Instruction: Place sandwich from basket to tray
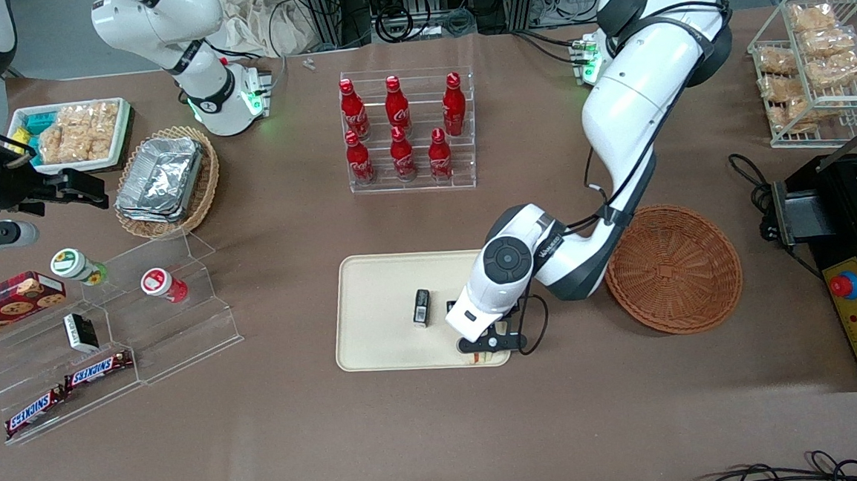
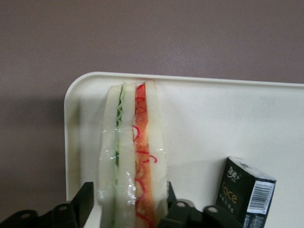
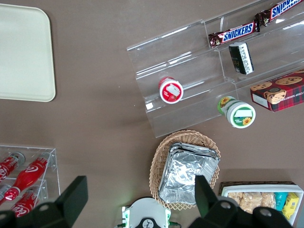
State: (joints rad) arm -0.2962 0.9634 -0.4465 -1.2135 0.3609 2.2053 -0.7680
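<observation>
The round reddish-brown woven wicker basket (image 1: 673, 269) sits empty, off to the working arm's side of the gripper (image 1: 488, 345), so the lifting out looks done. The triangular wedge sandwich (image 2: 134, 156), pale white bread with green and red filling under clear wrap, is now low over a corner of the flat cream-beige rectangular tray (image 2: 204, 118), right at the rim nearest the front camera. The gripper's black fingers (image 2: 81, 202) are at both bread faces, and it is opening around the sandwich and letting it go. From the wrist view the sandwich seems to reach the tray surface, though I cannot tell whether it truly rests there. What is left, as I judge it, is lifting away.

By count: one sandwich, one reddish basket, one cream tray. Just beside the gripper on the tray stands one small black carton (image 2: 245, 195) with a barcode. Farther from the camera than the gripper, a clear rack holds six red bottles (image 1: 400, 127).
</observation>
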